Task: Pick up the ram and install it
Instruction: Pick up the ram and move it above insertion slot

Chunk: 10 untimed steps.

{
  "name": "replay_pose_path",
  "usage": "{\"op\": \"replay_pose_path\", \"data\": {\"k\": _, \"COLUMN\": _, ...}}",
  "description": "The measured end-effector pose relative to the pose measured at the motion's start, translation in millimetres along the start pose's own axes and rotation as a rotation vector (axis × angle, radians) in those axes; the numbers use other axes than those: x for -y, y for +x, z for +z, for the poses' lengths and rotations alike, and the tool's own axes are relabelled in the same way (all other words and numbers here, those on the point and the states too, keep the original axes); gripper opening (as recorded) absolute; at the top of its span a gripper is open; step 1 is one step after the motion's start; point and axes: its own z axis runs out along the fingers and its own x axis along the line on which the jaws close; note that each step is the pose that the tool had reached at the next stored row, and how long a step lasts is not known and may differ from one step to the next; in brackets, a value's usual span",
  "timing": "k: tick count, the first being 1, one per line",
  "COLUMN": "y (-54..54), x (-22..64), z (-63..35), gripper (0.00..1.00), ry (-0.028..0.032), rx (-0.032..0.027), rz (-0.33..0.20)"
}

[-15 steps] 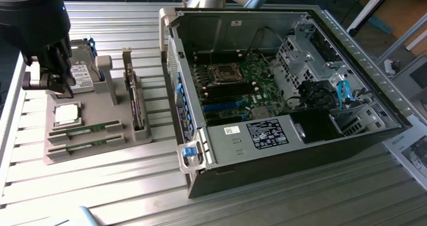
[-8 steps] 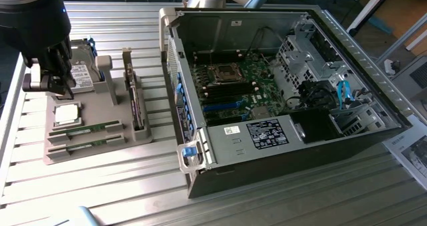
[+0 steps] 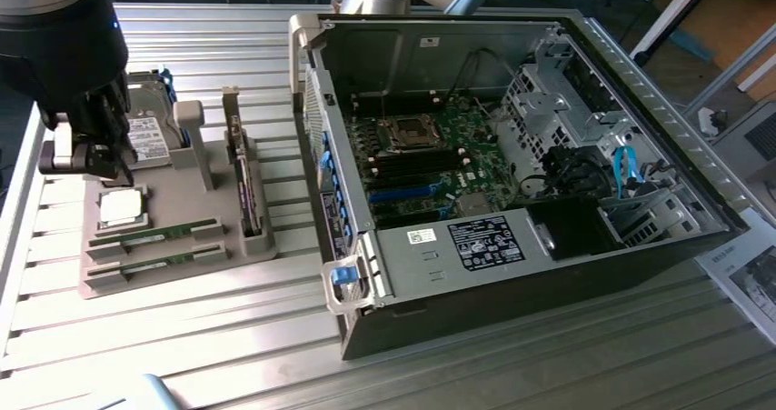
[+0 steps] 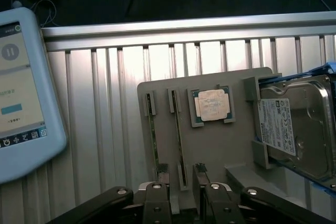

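1. I read this as the pick-up step, with nothing grasped yet. The gripper (image 4: 181, 190) has its jaws only partly open and holds nothing.
2. In the exterior view the gripper (image 3: 91, 165) hangs over the left end of the grey parts holder (image 3: 213, 201), which lies on the ribbed metal table (image 3: 182, 337) to the left of the open computer case (image 3: 631, 74).
3. Two sticks lie in parallel slots at the near side of the holder. The ram (image 4: 179, 140) I take as the target is the one closer to the processor chip (image 4: 212, 105), and the wrist view shows the fingers standing either side of its line. In the exterior view it is the farther ram (image 3: 152, 237) of the pair.
4. The second stick (image 4: 153, 135) sits just beside it. The hard drive (image 4: 294, 124) stands at the far side of the holder, beyond the processor.
5. My judgement is that a grasp calls for a straight descent with the jaws centred across the thin board, so the pads catch its flat faces without nudging the neighbouring stick or the slot walls.
6. Installing would then need the stick carried right to the motherboard (image 3: 424, 155) inside the case and lined up squarely with a memory slot.
7. A light-blue handheld screen (image 4: 21, 87) lies on the table near the holder.
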Motion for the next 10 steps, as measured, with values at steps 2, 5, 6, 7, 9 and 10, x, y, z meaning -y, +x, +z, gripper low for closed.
{"op": "replay_pose_path", "data": {"k": 2, "y": 2.4, "x": 0.1, "z": -0.1, "gripper": 0.31, "ry": 0.0001, "rx": -0.0018, "rz": 0.000}}
{"op": "replay_pose_path", "data": {"k": 5, "y": 6.2, "x": 0.4, "z": -0.2, "gripper": 0.31, "ry": 0.0003, "rx": -0.0047, "rz": 0.000}}
{"op": "replay_pose_path", "data": {"k": 6, "y": 7.5, "x": 0.5, "z": -0.2, "gripper": 0.31, "ry": 0.0004, "rx": -0.0056, "rz": 0.000}}
{"op": "replay_pose_path", "data": {"k": 7, "y": 8.8, "x": 0.6, "z": -0.2, "gripper": 0.31, "ry": 0.0005, "rx": -0.0067, "rz": 0.000}}
{"op": "replay_pose_path", "data": {"k": 9, "y": 10.8, "x": 0.7, "z": -0.2, "gripper": 0.31, "ry": 0.0006, "rx": -0.0082, "rz": 0.000}}
{"op": "replay_pose_path", "data": {"k": 10, "y": 11.4, "x": 0.7, "z": -0.1, "gripper": 0.31, "ry": 0.0006, "rx": -0.0085, "rz": 0.000}}
